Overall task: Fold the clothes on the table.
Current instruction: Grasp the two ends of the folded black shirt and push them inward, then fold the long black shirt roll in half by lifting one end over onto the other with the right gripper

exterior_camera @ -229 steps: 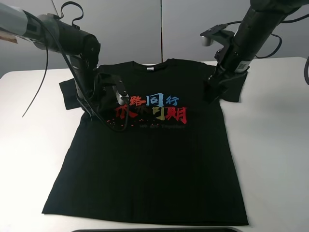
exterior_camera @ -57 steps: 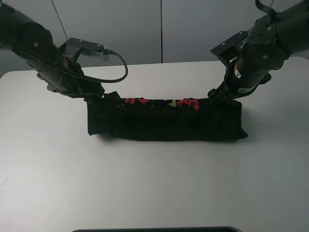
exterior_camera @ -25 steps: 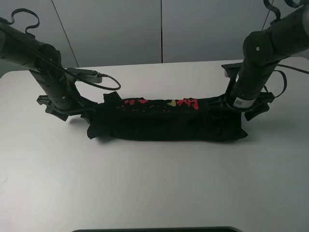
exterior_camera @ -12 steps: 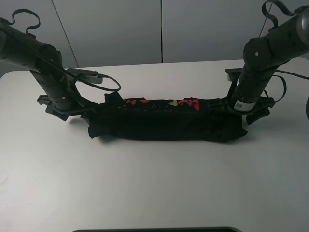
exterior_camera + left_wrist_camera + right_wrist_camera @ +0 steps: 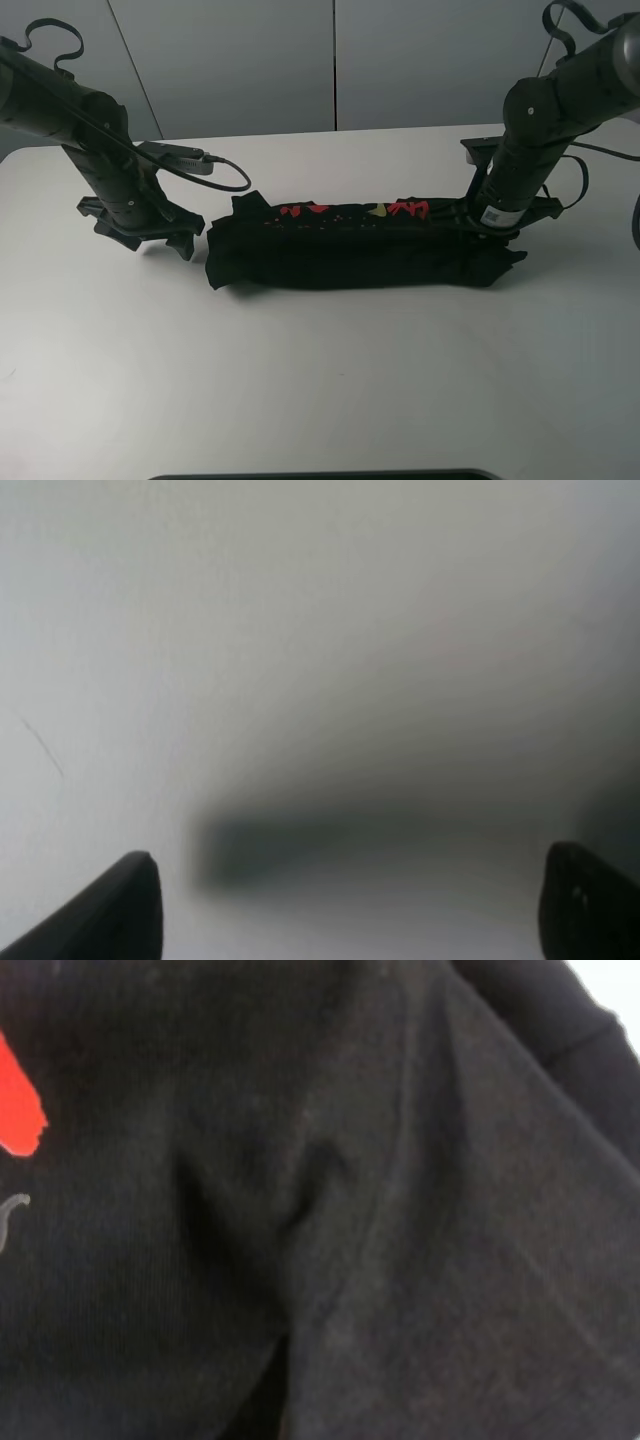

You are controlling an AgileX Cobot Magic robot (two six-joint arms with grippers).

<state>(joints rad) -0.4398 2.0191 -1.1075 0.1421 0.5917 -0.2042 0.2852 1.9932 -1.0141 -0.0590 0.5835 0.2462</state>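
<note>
Grey panels stand behind a white bench (image 5: pixel 320 380). On it the black T-shirt (image 5: pixel 350 255) lies as a long folded band across the middle, with red print (image 5: pixel 340 210) showing along its far edge. My left end effector (image 5: pixel 145 228) sits just beside the band's left end, apart from it, spread wide with only bare bench between its fingertips (image 5: pixel 125 905). My right end effector (image 5: pixel 492 215) is down on the band's right end. Its camera sees nothing but cloth, and it is clamped on the fabric, not merely resting there. Trouble, as I judge it: the left end is free and a corner pokes up, so any pull from the right would drag the whole band and let the layers slide apart. Going in from the left, I could catch only the top layer and peel the fold open
</note>
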